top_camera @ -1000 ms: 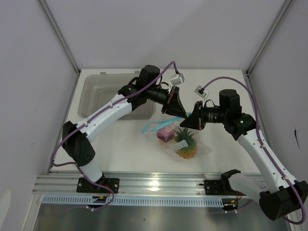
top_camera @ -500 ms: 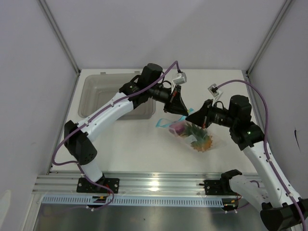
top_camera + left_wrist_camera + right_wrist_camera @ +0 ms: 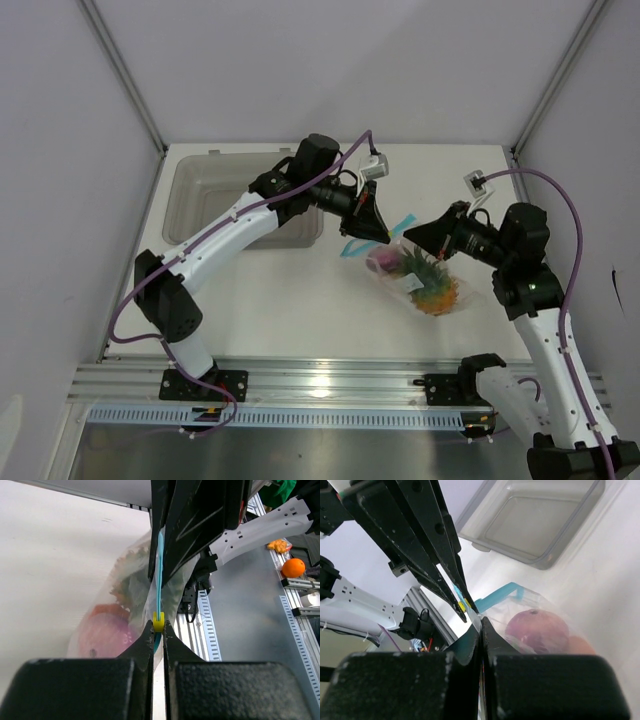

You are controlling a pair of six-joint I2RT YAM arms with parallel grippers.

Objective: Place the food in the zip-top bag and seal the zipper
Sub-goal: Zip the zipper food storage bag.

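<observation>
The clear zip-top bag (image 3: 418, 278) hangs between my two grippers above the table. Inside it I see the pineapple (image 3: 436, 296) and the purple-red onion (image 3: 384, 263); the onion also shows in the right wrist view (image 3: 538, 630). My left gripper (image 3: 387, 235) is shut on the yellow slider (image 3: 158, 621) of the light blue zipper (image 3: 160, 575). My right gripper (image 3: 406, 238) is shut on the bag's mouth edge (image 3: 481, 622), right beside the left one. The zipper's loose end (image 3: 354, 246) trails to the left. The beige bulb is hidden.
The grey translucent tray (image 3: 205, 200) stands at the back left of the table, also in the right wrist view (image 3: 540, 525). The aluminium rail (image 3: 320, 380) runs along the near edge. A round orange thing (image 3: 293, 567) lies beyond the rail.
My right gripper has carried the bag to the right and a little back. The right arm has drawn back to the right, and the bag now hangs further right.
</observation>
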